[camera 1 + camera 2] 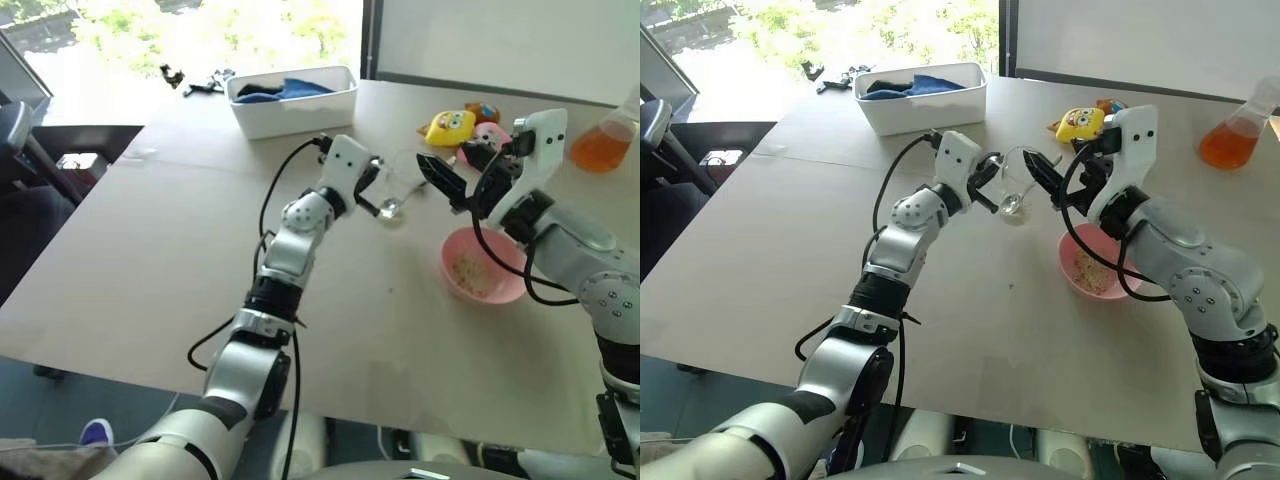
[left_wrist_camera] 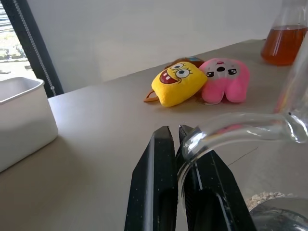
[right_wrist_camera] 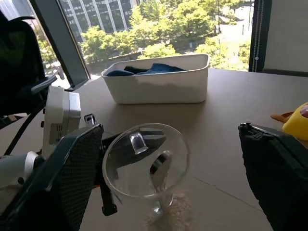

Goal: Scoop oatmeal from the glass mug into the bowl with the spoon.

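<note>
My left gripper (image 1: 368, 196) is shut on the handle of the glass mug (image 1: 395, 185), and its fingers (image 2: 159, 183) pinch the curved glass handle (image 2: 231, 127). The mug leans with its round mouth (image 3: 147, 161) towards my right gripper (image 1: 447, 156). That gripper is open, its fingers (image 3: 72, 178) spread wide just short of the rim with nothing between them. A little oatmeal (image 2: 262, 197) shows pale through the glass low down. A shiny oval glint (image 3: 161, 168) sits inside the mug; I cannot tell whether it is the spoon. The pink bowl (image 1: 455, 250) stands under my right wrist with oatmeal (image 1: 468, 270) in it.
A white tub (image 1: 290, 115) with blue cloth stands at the far side. A yellow toy (image 1: 450, 127) and a pink toy (image 1: 490, 135) lie behind the mug. A flask of orange liquid (image 1: 600, 145) is at the far right. Small black items (image 1: 195, 82) lie by the far edge.
</note>
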You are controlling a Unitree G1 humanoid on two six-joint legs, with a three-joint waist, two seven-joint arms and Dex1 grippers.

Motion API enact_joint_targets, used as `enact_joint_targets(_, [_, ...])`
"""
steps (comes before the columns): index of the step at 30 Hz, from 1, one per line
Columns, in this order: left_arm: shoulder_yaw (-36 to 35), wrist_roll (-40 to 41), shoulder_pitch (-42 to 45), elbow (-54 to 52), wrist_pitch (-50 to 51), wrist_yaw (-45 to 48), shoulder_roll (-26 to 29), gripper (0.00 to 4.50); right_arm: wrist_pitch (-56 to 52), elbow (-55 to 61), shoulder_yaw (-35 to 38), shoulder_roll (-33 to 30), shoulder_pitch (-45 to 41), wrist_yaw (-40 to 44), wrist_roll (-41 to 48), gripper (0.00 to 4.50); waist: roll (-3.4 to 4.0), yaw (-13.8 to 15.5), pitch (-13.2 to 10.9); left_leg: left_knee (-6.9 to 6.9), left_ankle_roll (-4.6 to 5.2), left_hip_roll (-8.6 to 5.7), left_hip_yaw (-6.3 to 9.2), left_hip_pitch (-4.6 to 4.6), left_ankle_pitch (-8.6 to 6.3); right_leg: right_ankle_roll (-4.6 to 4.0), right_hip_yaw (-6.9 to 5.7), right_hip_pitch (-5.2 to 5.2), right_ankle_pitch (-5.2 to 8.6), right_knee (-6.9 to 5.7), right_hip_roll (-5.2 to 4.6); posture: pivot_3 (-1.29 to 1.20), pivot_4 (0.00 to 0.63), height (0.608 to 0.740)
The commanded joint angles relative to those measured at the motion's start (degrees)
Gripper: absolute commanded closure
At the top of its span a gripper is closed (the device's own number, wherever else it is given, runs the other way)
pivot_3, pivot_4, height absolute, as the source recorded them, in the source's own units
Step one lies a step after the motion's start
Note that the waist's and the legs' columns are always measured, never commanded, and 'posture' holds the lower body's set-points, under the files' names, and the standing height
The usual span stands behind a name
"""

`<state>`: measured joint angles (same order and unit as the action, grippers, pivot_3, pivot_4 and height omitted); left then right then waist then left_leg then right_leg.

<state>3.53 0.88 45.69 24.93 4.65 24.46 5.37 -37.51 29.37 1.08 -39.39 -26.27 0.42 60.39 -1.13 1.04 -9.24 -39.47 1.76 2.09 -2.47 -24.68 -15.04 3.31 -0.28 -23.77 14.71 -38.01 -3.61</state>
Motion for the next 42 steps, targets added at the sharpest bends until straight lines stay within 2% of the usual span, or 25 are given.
enact_joint_targets(1, [-5.05,4.2,-1.96,-3.51,0.62,-2.05,0.74,4.5,5.9,11.66,7.64,-1.4,7.84,11.5,-0.11,0.04,-0.01,-0.13,0.0,0.03,0.0,0.01,0.0,-0.01,0.0,0.0,0.01,0.0,0.0,0.04,0.0,0.0,0.15,0.74])
enact_joint_targets(4, [-7.9,5.27,-3.85,-3.53,-0.09,-2.63,3.2,4.5,5.93,19.04,13.24,-5.38,19.71,17.96,-0.85,0.04,0.0,-0.26,0.0,0.04,0.01,0.0,0.29,0.0,-0.01,0.0,0.06,-0.01,0.0,0.03,0.0,0.0,0.15,0.74])
enact_joint_targets(7, [-10.12,6.95,-5.86,-3.82,-1.25,-0.84,6.3,4.5,6.79,23.1,18.71,-8.89,32.79,23.68,-7.5,0.04,-0.01,-0.21,0.0,0.02,0.21,0.0,0.32,0.13,-0.13,0.0,0.05,0.09,0.0,-0.02,0.01,0.0,0.15,0.74])
enact_joint_targets(9, [-10.99,7.38,-6.92,-3.4,-2.25,-0.1,8.31,4.5,9.02,24.94,21.83,-9.11,40.12,26.42,-12.79,0.04,-0.02,-0.25,0.02,0.0,0.24,0.02,0.37,0.27,-0.14,0.0,0.03,0.25,0.0,-0.04,0.04,0.0,0.15,0.74])
enact_joint_targets(15, [-13.36,9.55,-9.68,-4.13,-2.53,2.56,12.4,4.5,21.22,26.9,26.65,-0.64,56.34,37.39,-19.87,0.04,-0.04,-0.15,0.03,0.02,0.25,0.0,0.38,0.9,-0.15,0.01,0.05,0.81,0.0,-0.05,0.07,0.0,0.15,0.74])
enact_joint_targets(23, [-15.16,11.36,-10.08,-1.28,-1.38,3.41,14.67,4.5,27.2,24.49,28.81,3.65,58.8,42.88,-18.16,0.04,-0.07,-0.29,0.05,-0.01,0.24,0.02,0.36,1.03,-0.15,0.01,0.11,0.93,0.0,-0.05,0.12,0.0,0.15,0.74])
enact_joint_targets(31, [-15.55,12.06,-12.03,-0.08,-1.8,4.48,15.06,4.5,29.43,21.97,24.56,3.78,56.29,46.31,-20.3,0.04,-0.09,-0.25,0.06,0.0,0.24,0.02,0.36,1.03,-0.15,0.01,0.11,0.95,0.0,-0.02,0.13,0.0,0.15,0.74])
enact_joint_targets(33, [-15.31,12.1,-13.26,-0.05,-1.94,5.33,15.2,3.75,28.9,21.88,22.92,3.79,55.18,45.76,-20.71,0.0,-0.07,-0.28,0.07,0.0,0.24,0.02,0.37,1.05,-0.15,0.0,0.1,0.96,0.0,-0.03,0.13,0.0,0.15,0.74])
enact_joint_targets(35, [-15.15,11.96,-14.54,-0.23,-2.31,5.63,15.41,3.31,28.27,21.89,21.45,3.79,54.09,45.18,-20.81,0.0,-0.06,-0.35,0.08,0.0,0.24,0.03,0.35,1.1,-0.15,0.0,0.11,0.99,0.0,-0.03,0.13,0.0,0.15,0.74])
enact_joint_targets(36, [-15.29,12.26,-15.14,-0.97,-2.16,5.79,15.44,2.62,28.11,21.69,20.74,3.81,53.49,44.88,-21.12,0.0,-0.06,-0.33,0.08,0.01,0.24,0.03,0.35,1.11,-0.15,0.0,0.12,1.0,0.0,-0.04,0.13,0.0,0.15,0.74])
enact_joint_targets(41, [-15.93,13.41,-18.05,-5.52,-0.81,5.43,16.09,0.62,27.63,19.77,18.81,4.06,51.85,43.98,-22.03,0.0,-0.08,-0.26,0.1,0.0,0.24,0.03,0.36,1.14,-0.15,0.0,0.11,1.04,0.0,-0.04,0.12,0.0,0.15,0.74])
enact_joint_targets(42, [-15.98,13.62,-18.74,-6.51,-0.44,5.28,16.26,0.03,27.58,19.4,18.7,3.99,51.75,43.86,-22.31,0.0,-0.08,-0.25,0.1,0.0,0.24,0.03,0.36,1.14,-0.15,0.0,0.11,1.04,0.0,-0.03,0.12,0.0,0.15,0.74])
